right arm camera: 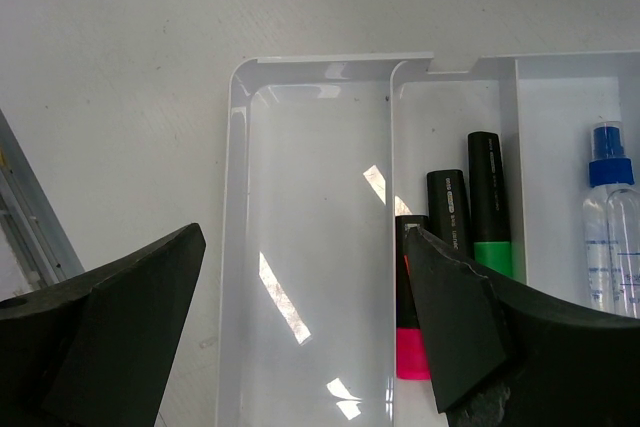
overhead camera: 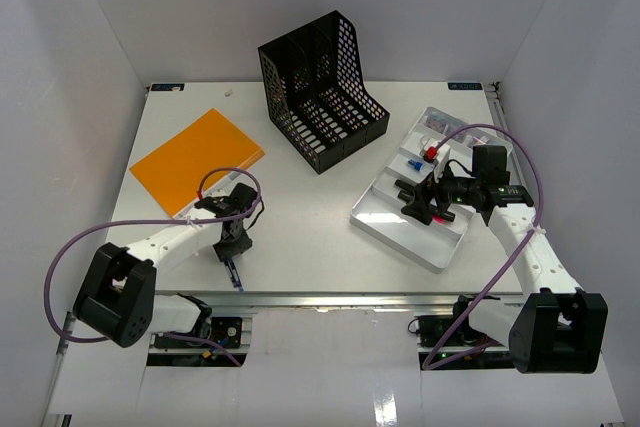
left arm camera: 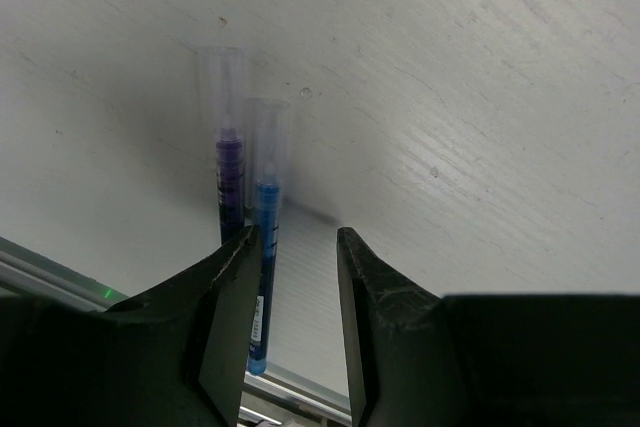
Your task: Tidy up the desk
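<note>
Hovering over the desk [overhead camera: 310, 237] (the white tabletop under both arms, rail at its near edge), the left gripper [left arm camera: 295, 242] stands parted and empty beside a blue pen [left arm camera: 266, 237] and purple pen [left arm camera: 230, 162], while the right gripper [right arm camera: 300, 237] gapes wide, holding nothing, above the silver tray [right arm camera: 232, 247].

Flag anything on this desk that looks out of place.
A blue pen and a purple pen lie loose at the near edge of the desk, under the open left gripper, while the markers sit in the tray. The orange folder lies skewed, outside the black file rack.
</note>
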`<state>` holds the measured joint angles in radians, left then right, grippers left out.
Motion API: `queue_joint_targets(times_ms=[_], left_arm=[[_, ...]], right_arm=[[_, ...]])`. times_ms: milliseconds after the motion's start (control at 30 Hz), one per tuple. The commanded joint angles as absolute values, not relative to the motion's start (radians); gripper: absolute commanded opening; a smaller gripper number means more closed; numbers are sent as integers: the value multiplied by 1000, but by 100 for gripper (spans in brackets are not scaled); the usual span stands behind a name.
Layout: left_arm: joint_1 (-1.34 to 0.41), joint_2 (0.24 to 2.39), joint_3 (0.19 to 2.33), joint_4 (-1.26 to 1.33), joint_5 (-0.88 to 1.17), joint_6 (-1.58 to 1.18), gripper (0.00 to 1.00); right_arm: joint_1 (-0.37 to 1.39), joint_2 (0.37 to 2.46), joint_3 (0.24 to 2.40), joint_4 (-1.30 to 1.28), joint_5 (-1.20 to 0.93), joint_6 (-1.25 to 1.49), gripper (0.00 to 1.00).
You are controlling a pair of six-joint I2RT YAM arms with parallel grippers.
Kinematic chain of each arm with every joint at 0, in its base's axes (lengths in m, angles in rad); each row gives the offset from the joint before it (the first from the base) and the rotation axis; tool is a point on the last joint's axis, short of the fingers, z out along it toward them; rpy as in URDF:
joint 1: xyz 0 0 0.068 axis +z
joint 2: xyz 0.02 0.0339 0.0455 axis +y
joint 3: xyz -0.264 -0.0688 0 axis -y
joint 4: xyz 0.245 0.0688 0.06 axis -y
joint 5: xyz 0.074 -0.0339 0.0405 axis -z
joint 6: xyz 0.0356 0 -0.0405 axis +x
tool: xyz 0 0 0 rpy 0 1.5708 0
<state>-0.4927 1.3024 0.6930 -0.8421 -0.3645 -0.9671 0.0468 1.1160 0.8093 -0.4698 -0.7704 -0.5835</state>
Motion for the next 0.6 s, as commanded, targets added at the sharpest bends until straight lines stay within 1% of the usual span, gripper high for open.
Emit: queue_joint_targets(times_ms=[0,300,567], left_arm=[[-488,1301,680,-822,-393,-976,47],[-488,1311,678,-813,-375,-971,46],[-488,1310,662,-762,-295,-933,45]], right_arm=[[41,1106,815,-463,-799,-589,88],[38,1106,816,-462,-801,-589,88],[37,1104,816,-462,-801,-589,88]])
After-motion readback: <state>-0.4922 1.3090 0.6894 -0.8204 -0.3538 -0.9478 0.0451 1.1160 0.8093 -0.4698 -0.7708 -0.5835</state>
